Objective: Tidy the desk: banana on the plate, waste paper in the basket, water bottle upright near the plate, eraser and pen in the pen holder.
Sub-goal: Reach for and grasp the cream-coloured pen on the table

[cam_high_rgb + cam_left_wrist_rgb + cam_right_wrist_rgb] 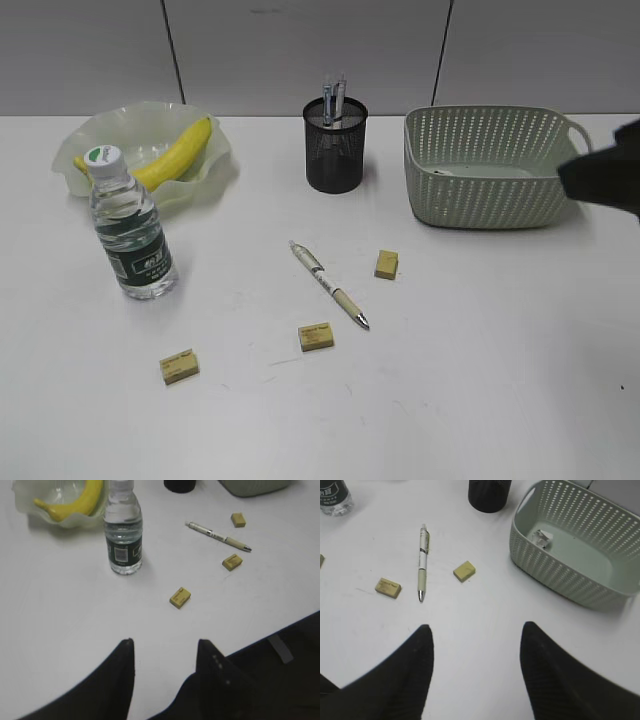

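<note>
The banana (178,152) lay in the plate (110,125) at the back left of the table (480,350). The bottle (130,225) stood upright just in front of the plate, cap up, label facing forward. The pen holder (335,145) stood at the back middle with pens (333,100) already poking out of it. The basket (495,165) sat to its right, and the right wrist view showed the crumpled paper (542,536) lying inside it near one end.

A pen (328,284) lay flat on the table in front of the holder, slanting from upper left to lower right, tip toward the front. Three erasers lay loose: one (387,264) just right of the pen, one (316,336) near the pen's tip, and one (179,366) farther left, in front of the bottle. None touched the pen.

The left end effector (164,652) hung over bare table near the front edge, its fingers apart and nothing between them. The right end effector (476,640) likewise stood open and empty above the table, short of the pen and the two nearer erasers; in the exterior view only a dark part of the right arm (605,178) showed at the right edge, in front of the basket.
</note>
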{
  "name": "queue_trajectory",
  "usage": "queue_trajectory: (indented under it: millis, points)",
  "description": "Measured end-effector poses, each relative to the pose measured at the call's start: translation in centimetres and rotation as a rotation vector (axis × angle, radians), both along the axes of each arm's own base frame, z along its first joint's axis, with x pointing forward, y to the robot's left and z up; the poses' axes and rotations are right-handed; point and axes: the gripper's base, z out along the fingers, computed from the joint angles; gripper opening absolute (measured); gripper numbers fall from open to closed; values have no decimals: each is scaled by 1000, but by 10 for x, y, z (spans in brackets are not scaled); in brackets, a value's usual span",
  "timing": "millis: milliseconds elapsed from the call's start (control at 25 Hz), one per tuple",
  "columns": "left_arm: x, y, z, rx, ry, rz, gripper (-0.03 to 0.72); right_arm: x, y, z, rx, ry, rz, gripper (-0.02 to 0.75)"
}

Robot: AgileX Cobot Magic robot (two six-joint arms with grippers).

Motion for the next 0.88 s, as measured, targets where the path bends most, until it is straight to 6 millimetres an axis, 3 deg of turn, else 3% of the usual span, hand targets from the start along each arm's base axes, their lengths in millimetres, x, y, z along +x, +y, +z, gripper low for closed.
queue_trajectory:
  millis: [240, 480, 680, 880]
  points:
    - [-16, 9, -1, -53, -96, -20, 309, 70, 45, 5, -26, 70, 31, 445]
    - [-18, 8, -1, -47, -105, -44, 309, 109, 102, 1, -72, 93, 142, 445]
    - [-18, 8, -1, -8, -129, -70, 309, 135, 148, -28, -152, 227, 203, 445]
    - [-18, 8, -1, 16, -143, -82, 309, 164, 177, -61, -226, 412, 167, 445]
